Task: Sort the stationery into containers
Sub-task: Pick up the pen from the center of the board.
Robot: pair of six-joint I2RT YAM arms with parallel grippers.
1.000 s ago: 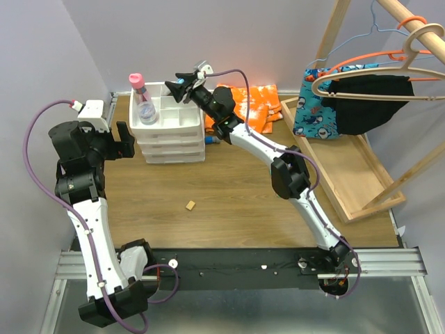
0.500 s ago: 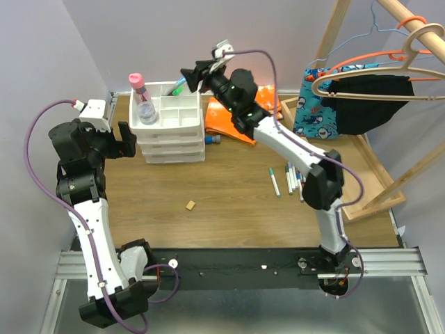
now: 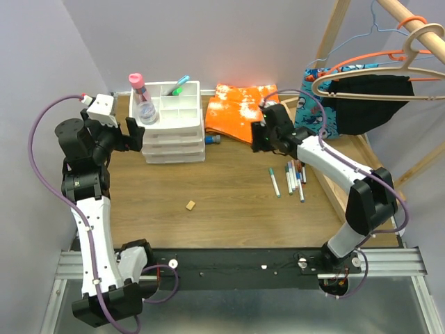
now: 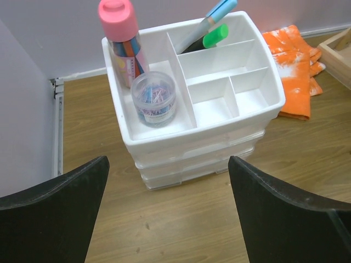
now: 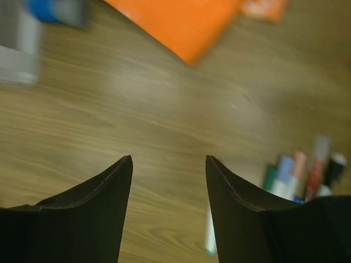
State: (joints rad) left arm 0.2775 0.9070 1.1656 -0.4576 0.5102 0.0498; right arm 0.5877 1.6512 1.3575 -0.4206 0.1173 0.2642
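Note:
The white three-drawer unit (image 3: 172,132) (image 4: 219,129) stands at the back left. In its top tray are the pink-capped bottle (image 3: 142,97) (image 4: 122,34), a clear round jar of clips (image 4: 155,98), and the green-capped marker (image 3: 182,83) (image 4: 215,36) beside a blue pen in the back compartment. Several slim pens (image 3: 292,177) (image 5: 299,175) lie on the table to the right. A blue-capped tube (image 3: 214,140) lies by the unit's right side. My left gripper (image 3: 133,134) (image 4: 167,164) is open just left of the unit. Between the unit and the pens, over bare table, my right gripper (image 3: 259,137) (image 5: 169,159) hangs open and empty.
An orange cloth (image 3: 240,111) lies behind the right gripper. A shallow wooden tray (image 3: 348,167) and a wooden rack with hangers and dark clothing (image 3: 368,90) fill the right side. A small tan piece (image 3: 190,204) lies mid-table. A wall runs close on the left.
My right arm has drawn back from the unit's back compartment, leaving the blue pen there, and swung right and down toward the pens. The left gripper edged closer to the unit.

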